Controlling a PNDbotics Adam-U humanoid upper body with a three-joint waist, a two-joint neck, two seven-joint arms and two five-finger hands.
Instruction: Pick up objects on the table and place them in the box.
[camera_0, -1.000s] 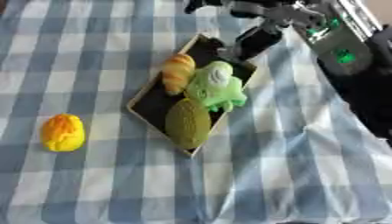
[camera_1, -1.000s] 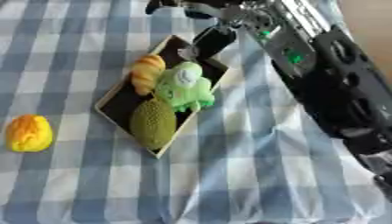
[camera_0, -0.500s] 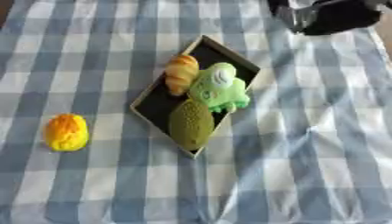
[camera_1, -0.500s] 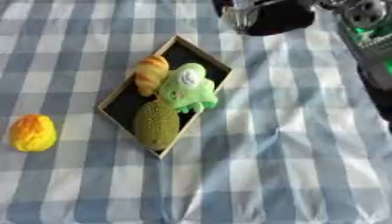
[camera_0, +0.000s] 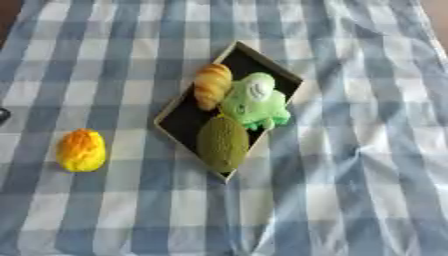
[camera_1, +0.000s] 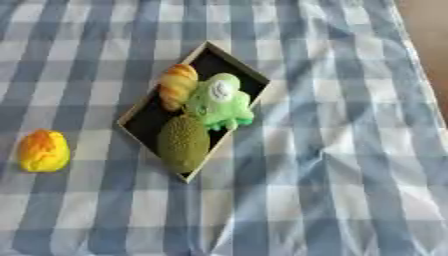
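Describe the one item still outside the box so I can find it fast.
Start at the black box in the middle of the checked cloth, then look left and slightly nearer. Alone on the cloth lies a yellow-orange toy, the only item not inside the box.

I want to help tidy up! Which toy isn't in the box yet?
The yellow-orange toy, lying alone on the checked cloth left of the box. The croissant, green frog and bumpy green fruit are already inside.

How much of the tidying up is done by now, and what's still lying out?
Three things already lie in the box: a croissant-shaped toy, a green frog plush and a dark green bumpy fruit. Only a black robot fingertip shows, at the left edge, and nothing is being carried. One orange-yellow fruit toy remains on the checked cloth, left of the box.
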